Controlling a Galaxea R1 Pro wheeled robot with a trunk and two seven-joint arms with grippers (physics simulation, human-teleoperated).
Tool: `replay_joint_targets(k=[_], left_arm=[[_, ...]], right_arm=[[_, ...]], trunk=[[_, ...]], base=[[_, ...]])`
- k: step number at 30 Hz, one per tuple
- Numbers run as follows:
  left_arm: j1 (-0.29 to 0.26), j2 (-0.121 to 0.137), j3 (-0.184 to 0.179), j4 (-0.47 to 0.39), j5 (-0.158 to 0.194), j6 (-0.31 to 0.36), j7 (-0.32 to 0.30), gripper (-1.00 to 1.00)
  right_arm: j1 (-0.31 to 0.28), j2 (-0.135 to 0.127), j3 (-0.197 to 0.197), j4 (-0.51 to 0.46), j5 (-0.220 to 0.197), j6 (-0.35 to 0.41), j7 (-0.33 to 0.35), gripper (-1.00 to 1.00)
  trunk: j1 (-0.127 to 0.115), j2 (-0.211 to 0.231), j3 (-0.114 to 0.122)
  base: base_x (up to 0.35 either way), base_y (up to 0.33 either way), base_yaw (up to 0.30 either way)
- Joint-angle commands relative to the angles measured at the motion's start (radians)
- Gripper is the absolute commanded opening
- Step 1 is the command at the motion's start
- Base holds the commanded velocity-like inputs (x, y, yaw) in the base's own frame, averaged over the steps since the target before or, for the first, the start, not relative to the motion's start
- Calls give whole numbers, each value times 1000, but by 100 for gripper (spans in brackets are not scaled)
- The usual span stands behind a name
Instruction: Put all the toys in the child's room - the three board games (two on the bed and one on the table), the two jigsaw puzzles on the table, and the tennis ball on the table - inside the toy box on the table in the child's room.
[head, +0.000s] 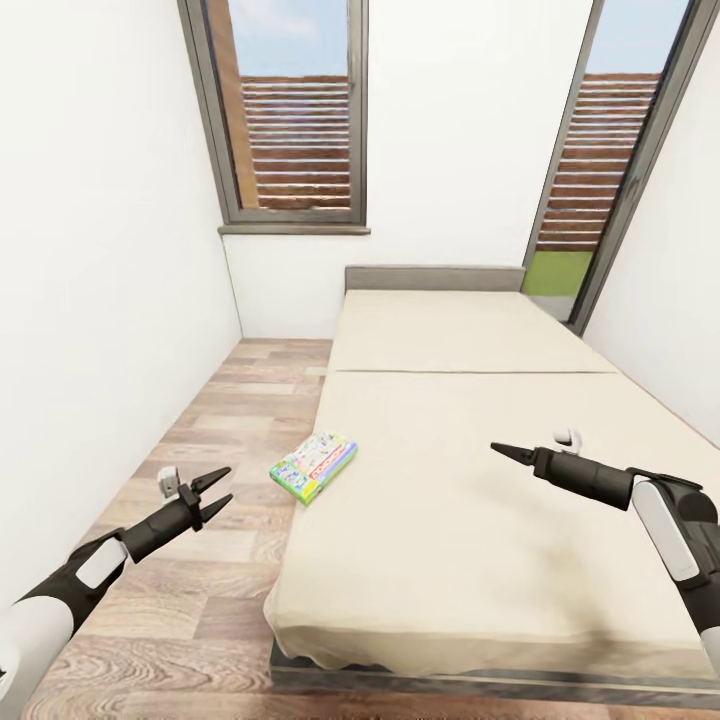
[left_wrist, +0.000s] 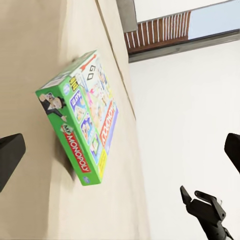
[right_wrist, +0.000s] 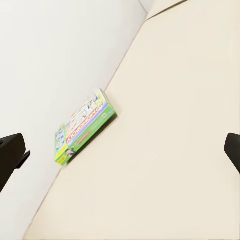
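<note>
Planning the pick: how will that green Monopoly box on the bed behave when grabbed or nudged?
The Monopoly box looks like rigid printed cardboard, so probably stiff and light. It lies flat, so unlikely to roll. It sits at the bed edge, so a push toward the floor may drop it.

White walls, a wood plank floor (head: 220, 400), a beige bed (head: 480, 500) and two tall windows (head: 295, 110).
</note>
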Motion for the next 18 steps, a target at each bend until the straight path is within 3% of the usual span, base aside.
replay_joint_targets(k=[1, 5, 18], left_arm=[[-1, 2, -5, 0, 8, 8, -2, 100], [-1, 7, -5, 0, 9, 9, -4, 100], [0, 22, -3, 0, 10, 19, -8, 100]], right_arm=[[-1, 0, 0, 0, -2, 6, 2, 100], [-1, 0, 1, 0, -2, 6, 2, 100], [-1, 0, 2, 0, -1, 6, 2, 100]], trunk=[[4, -8, -4], [19, -36, -17], [19, -36, -17]], base=[[0, 0, 0], [0, 0, 0], [0, 0, 0]])
